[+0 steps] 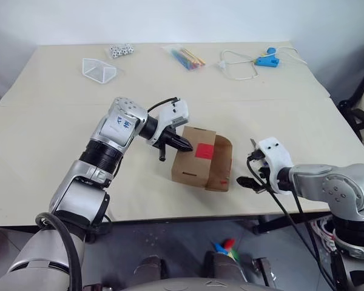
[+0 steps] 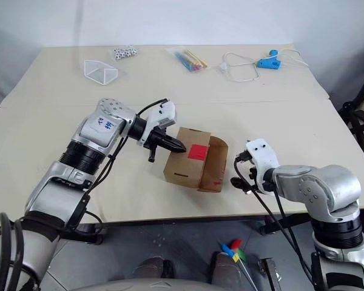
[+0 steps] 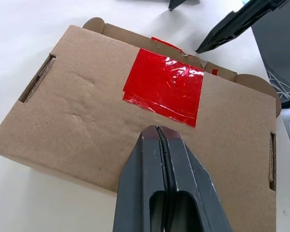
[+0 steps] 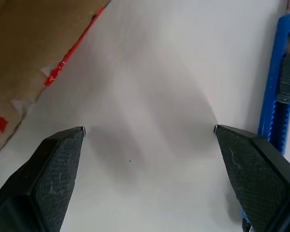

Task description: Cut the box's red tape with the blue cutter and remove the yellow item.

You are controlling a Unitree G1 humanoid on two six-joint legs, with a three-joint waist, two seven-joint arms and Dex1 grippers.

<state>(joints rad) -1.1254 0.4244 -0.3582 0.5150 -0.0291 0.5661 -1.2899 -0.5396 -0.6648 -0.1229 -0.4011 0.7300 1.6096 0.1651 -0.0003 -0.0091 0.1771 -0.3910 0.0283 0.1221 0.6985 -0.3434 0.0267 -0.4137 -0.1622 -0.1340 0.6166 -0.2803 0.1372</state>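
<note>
The small brown cardboard box (image 1: pixel 201 162) with its bright red tape patch (image 3: pixel 165 86) is steadied on the tabletop (image 1: pixel 60 121) by the left fingers (image 3: pixel 170 183), shut and empty, presumably so the wide-open, empty right fingers (image 4: pixel 53 164) can go to the box's open side, leaving the slim blue cutter (image 4: pixel 279 87) lying beside them.

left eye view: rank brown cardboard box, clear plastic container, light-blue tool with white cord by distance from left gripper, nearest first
1. Brown cardboard box: directly under the shut left gripper, beside the red tape patch.
2. Clear plastic container: far side of the table, to the robot's left.
3. Light-blue tool with white cord: far right corner, farthest.
</note>
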